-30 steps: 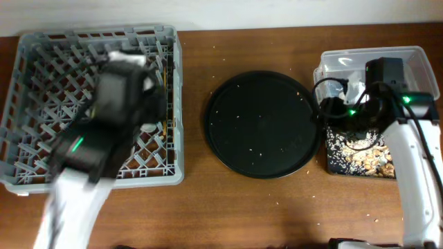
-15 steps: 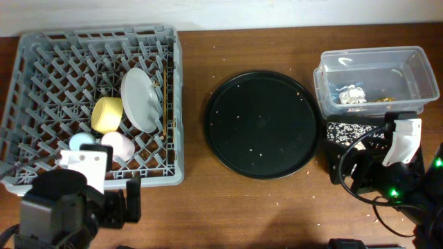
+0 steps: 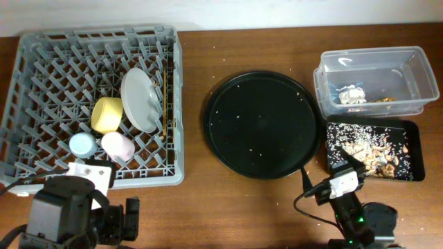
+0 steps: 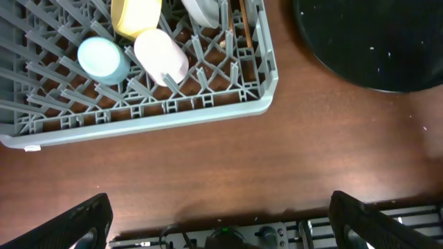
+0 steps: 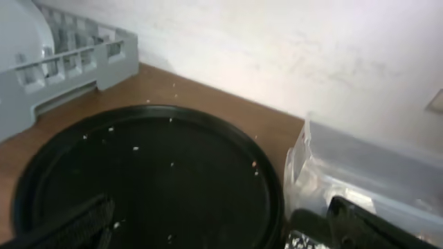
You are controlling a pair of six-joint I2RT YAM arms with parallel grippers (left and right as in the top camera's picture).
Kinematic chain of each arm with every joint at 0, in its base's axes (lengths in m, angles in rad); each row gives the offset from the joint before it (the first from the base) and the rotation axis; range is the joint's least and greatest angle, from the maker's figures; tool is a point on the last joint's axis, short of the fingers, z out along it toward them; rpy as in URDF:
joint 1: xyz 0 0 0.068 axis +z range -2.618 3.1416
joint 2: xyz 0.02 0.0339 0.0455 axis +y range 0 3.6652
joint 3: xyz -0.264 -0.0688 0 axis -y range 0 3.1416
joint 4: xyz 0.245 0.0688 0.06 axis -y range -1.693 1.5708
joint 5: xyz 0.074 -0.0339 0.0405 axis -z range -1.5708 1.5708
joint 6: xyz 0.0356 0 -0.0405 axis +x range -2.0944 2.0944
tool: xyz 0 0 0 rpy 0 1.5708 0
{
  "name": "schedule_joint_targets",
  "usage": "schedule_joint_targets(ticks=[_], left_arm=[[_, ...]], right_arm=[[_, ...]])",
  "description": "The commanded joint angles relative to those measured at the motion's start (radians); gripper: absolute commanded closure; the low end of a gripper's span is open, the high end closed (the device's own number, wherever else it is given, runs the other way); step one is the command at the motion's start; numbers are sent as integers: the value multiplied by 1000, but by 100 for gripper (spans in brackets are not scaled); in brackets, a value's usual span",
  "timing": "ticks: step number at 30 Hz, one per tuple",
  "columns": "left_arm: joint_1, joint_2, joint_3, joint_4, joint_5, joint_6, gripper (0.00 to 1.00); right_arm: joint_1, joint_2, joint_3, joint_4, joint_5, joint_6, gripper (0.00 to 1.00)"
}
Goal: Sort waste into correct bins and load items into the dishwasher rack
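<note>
The grey dishwasher rack at the left holds the pale plate on edge, the yellow bowl, the light-blue cup and the pink cup. The left wrist view also shows the rack, the blue cup and the pink cup. The clear tub holds a white paper wad and a small brownish piece. The shallow black tray holds food scraps. My left gripper and right gripper are open, empty and raised at the table's front edge.
A large round black tray with a few crumbs lies in the middle, also in the right wrist view. Crumbs are scattered on the brown table. A white wall stands behind the tub.
Both arms have pulled back to the front edge: the left from over the rack, the right from over the bins. The dishes in the rack are uncovered.
</note>
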Motion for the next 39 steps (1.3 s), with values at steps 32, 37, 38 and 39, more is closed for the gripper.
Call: schedule_joint_targets(ticks=[32, 37, 38, 39], left_arm=[[6, -7, -24, 359, -199, 65, 1], [230, -157, -488, 1019, 85, 260, 1], [242, -235, -621, 1151, 102, 259, 1], [243, -309, -739, 1255, 101, 259, 1]], right_arm=[[4, -16, -163, 239, 5, -6, 2], [4, -16, -163, 239, 5, -6, 2], [5, -16, -163, 239, 5, -6, 2], [4, -16, -163, 239, 5, -6, 2]])
